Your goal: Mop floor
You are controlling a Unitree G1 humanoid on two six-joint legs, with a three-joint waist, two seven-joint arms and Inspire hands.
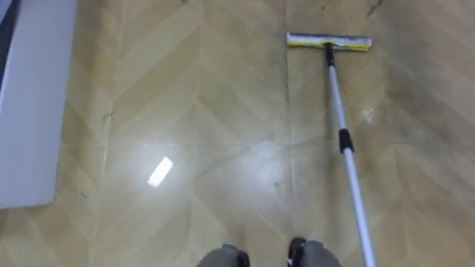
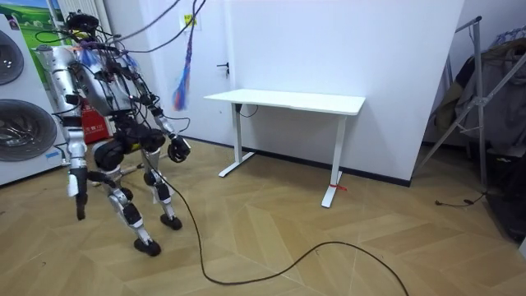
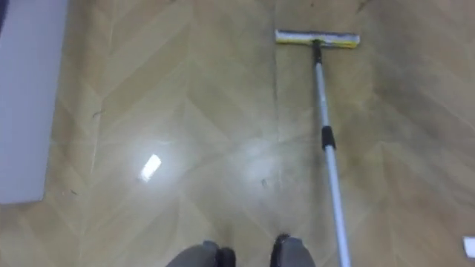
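Honestly, the mopping is looking far from finished. The mop (image 1: 341,119) is sitting head-down on the wood floor (image 1: 185,148) ahead of the robot, its pole running back toward the robot's right side. Dark smudges (image 1: 371,9) are showing just past the head. I'm not managing to tell whether the hands (image 2: 176,150) are holding anything.

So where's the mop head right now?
In the left eye view the mop head lies on the wood floor at upper right, its pole running back to the lower right edge.
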